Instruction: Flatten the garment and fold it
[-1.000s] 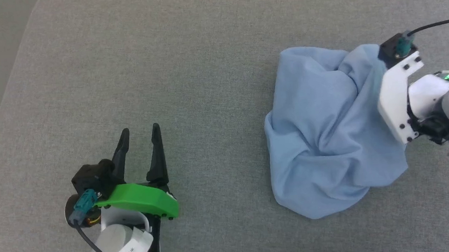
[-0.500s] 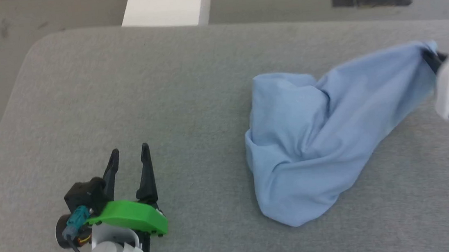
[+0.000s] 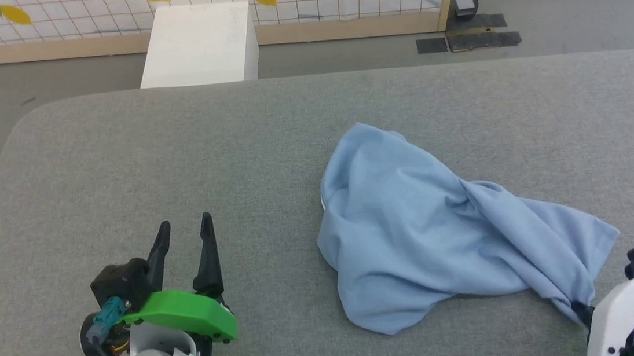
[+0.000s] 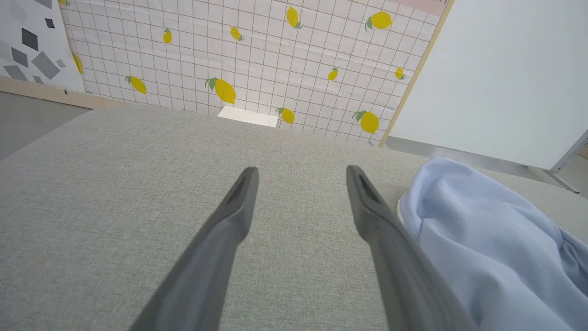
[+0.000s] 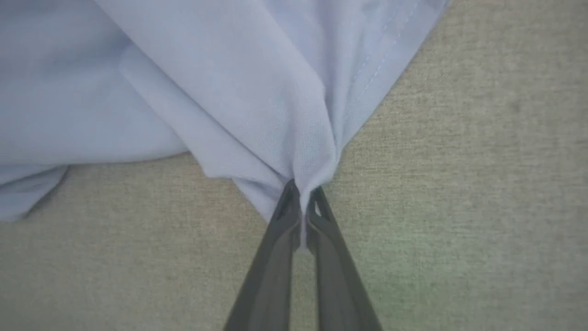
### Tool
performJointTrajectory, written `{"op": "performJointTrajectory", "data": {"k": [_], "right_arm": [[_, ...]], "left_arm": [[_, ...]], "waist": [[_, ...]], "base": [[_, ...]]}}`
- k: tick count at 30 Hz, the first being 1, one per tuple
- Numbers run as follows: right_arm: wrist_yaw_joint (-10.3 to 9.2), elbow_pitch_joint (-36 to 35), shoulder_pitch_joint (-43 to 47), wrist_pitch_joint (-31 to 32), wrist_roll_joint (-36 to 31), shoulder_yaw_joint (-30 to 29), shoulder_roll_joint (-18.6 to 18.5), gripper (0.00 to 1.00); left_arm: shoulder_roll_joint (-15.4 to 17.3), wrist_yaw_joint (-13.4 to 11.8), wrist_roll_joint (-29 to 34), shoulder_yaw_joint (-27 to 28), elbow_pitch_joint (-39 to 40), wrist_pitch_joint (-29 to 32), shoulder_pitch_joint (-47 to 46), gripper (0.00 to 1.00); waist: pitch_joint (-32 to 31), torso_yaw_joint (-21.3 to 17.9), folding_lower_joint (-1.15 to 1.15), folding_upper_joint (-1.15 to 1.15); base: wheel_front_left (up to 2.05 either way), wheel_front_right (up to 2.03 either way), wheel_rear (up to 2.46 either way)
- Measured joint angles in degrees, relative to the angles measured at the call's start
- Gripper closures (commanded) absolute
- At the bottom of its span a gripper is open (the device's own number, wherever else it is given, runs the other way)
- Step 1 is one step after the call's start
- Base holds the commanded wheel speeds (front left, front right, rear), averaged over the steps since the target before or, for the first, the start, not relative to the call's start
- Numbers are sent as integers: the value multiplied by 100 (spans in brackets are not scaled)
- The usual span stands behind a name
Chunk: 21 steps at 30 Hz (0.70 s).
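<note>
Flattening: right gripper (image 5: 303,195) pinches a garment (image 3: 416,238) corner near the pad's (image 3: 118,162) front edge; spread left gripper (image 3: 185,221) should grab another.

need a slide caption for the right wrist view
Right gripper shut on a bunched corner of the light-blue garment, above the grey padded surface.

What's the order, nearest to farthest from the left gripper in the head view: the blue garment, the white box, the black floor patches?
1. garment, on the grey surface, just right of the left gripper.
2. white box, on the floor past the surface's far edge, ahead.
3. black patches, on the floor farther off, ahead and right.
</note>
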State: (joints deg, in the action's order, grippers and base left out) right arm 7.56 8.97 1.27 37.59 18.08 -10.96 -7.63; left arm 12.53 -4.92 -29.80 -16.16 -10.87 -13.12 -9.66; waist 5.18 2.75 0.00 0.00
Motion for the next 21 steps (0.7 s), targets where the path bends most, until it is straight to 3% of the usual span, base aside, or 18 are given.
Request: {"op": "performJointTrajectory", "data": {"k": [1,2,3,7,10,15,21], "right_arm": [[0,-26,21,-46,-2,-32,44,100],[0,-65,25,-149,-42,-71,75,58],[0,-116,23,-299,-76,-136,104,0],[0,-346,0,-1000,-60,-430,243,0],[0,-678,-127,-1931,21,-777,349,0],[0,-971,-230,-2967,71,-980,442,0],[0,-925,-234,-3367,-3,-1105,457,0]], "left_arm": [[1,0,-4,-3,-5,1,1,0],[1,0,-4,-7,-13,3,5,0],[4,0,-9,-10,-25,20,10,0],[22,1,-31,-23,-67,47,32,0],[34,0,-42,-38,-68,52,69,0],[27,0,-54,-93,-80,52,133,0],[-127,-3,-112,-268,-157,313,26,0]], "waist": [[-8,1,0,0],[-18,3,0,0],[-32,4,0,0],[-112,14,0,0],[-187,26,0,0],[-287,24,0,0],[-331,17,0,0]], "base": [[0,0,0],[0,0,0],[0,0,0],[0,0,0],[0,0,0],[0,0,0],[0,0,0]]}}
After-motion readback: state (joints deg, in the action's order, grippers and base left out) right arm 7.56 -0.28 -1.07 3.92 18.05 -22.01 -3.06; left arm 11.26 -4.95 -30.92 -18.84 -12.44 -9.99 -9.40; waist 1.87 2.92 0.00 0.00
